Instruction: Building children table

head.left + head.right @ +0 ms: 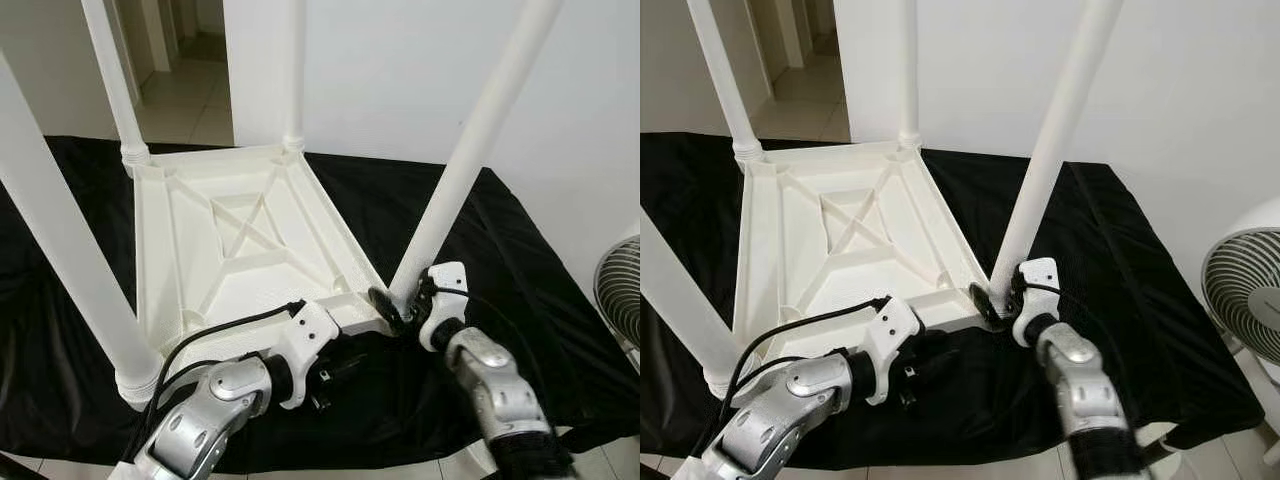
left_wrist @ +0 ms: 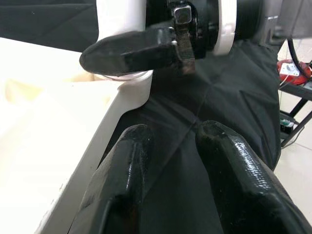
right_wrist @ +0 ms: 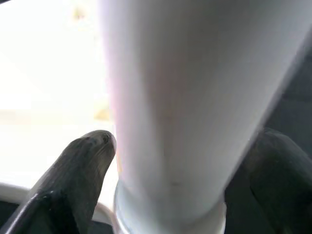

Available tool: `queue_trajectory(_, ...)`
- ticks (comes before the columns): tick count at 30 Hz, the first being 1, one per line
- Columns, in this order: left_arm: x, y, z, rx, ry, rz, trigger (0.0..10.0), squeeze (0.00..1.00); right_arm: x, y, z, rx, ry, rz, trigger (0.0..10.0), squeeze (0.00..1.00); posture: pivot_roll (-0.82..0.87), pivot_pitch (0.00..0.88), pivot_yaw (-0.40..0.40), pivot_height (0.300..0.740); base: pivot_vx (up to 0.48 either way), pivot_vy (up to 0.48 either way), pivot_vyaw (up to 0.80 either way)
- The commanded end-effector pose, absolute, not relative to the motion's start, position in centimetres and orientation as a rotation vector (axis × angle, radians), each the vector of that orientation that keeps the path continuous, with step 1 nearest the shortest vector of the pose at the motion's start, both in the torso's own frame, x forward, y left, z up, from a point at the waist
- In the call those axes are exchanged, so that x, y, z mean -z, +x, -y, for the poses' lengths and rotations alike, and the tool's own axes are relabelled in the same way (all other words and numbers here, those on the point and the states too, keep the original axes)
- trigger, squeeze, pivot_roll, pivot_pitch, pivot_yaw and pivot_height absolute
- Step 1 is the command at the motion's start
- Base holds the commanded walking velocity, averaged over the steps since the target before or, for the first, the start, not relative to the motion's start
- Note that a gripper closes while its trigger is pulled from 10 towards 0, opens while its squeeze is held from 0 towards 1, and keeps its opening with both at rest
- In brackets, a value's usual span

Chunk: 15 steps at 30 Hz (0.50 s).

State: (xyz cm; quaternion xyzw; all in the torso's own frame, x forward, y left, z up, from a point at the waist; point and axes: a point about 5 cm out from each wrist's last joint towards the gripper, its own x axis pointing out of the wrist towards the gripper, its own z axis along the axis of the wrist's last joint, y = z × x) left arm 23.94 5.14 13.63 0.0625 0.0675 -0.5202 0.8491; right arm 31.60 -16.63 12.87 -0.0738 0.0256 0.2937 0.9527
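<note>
- Centrally, a white plastic children's table (image 1: pixel 240 240) lies upside down on a black cloth (image 1: pixel 500 300), ribbed underside up.
- Its four white legs (image 1: pixel 478 140) stand up from the corner sockets: two at the upper left and upper middle of the frame, one at the far left, one leaning toward the upper right.
- At the lower middle, the right end effector (image 1: pixel 400 300) is open around the base of the near right leg, one black finger (image 3: pixel 73 175) on each side, just above its socket.
- Lower left of centre, the left end effector (image 1: pixel 335 375) hangs over the cloth beside the table's near edge, fingers (image 2: pixel 122 195) parted, grasping nothing.
- A white fan (image 1: pixel 1245 300) stands at the right edge.
</note>
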Motion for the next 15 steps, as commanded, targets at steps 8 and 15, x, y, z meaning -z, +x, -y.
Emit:
queue_trajectory(8, -13.6, 23.8, -5.1, 1.118, 0.134, -0.145, 10.0, 0.00, -13.2, 32.9, 15.7, -0.736, -0.219, -0.014, 10.0, 0.00, 0.03, 0.000, -0.070, 0.740, 0.000, 0.000, 0.00)
queue_trajectory(15, -13.7, 23.8, -5.1, 1.111, 0.134, -0.144, 10.0, 0.00, -13.1, 33.9, 15.9, -0.844, -0.252, -0.052, 0.0, 0.00, 0.04, 0.000, -0.070, 0.740, 0.000, 0.000, 0.00)
